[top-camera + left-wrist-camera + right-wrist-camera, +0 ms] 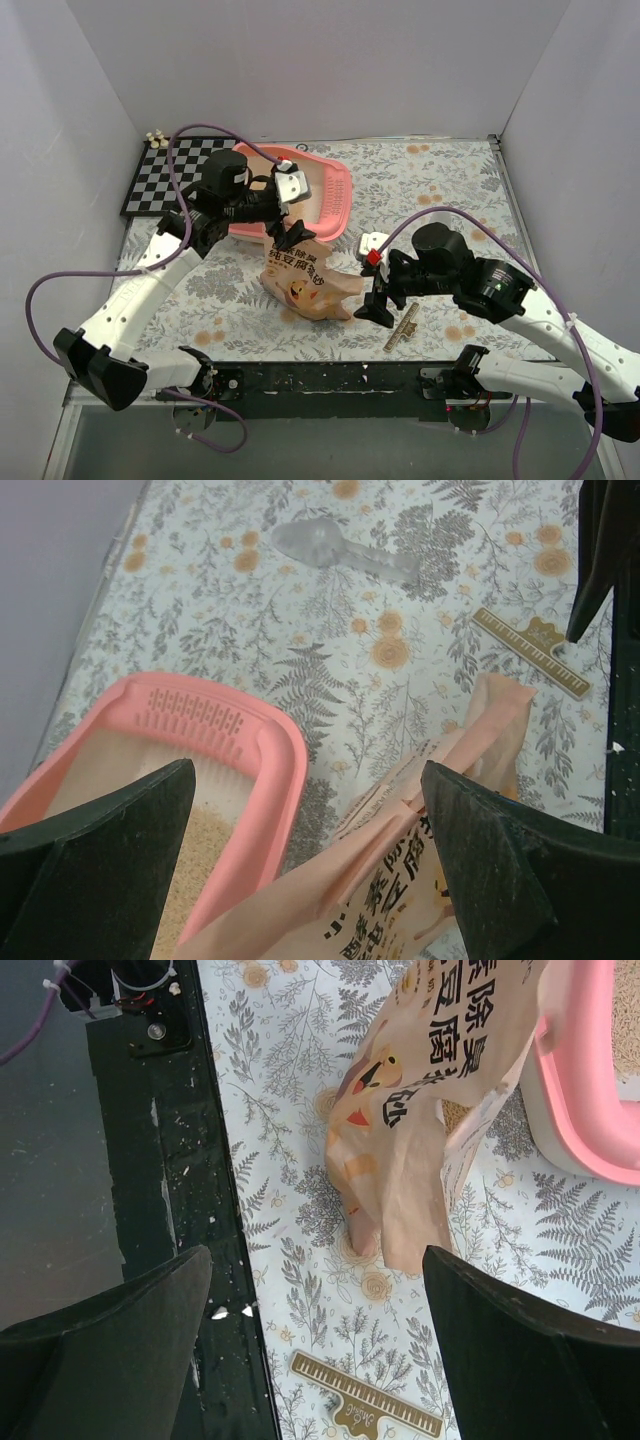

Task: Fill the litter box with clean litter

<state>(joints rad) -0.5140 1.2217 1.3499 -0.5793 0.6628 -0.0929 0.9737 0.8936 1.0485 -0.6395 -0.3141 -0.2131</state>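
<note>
Litter box (338, 200), the pink tub with the slotted grille at one end, sat on the floral cloth (440, 190) toward the far left of the table, just beside a checkerboard (165, 178). Pale clean litter (195, 852) lay across the part of its floor that the left wrist camera showed. A crinkled tan bag (305, 282) printed with Chinese text lay slumped on the cloth in front of the box, one end leaning against the box's near wall. The left gripper (292, 236) hung over that end of the bag with its jaws spread wide, grasping nothing. The right gripper (378, 308) stood near the bag's other end, likewise released and empty, its fingers apart above the cloth. A gold toothed clip (403, 328) lay just beside it near the table's front edge. A translucent scoop (340, 552) lay flat on the cloth, well apart from the box.
</note>
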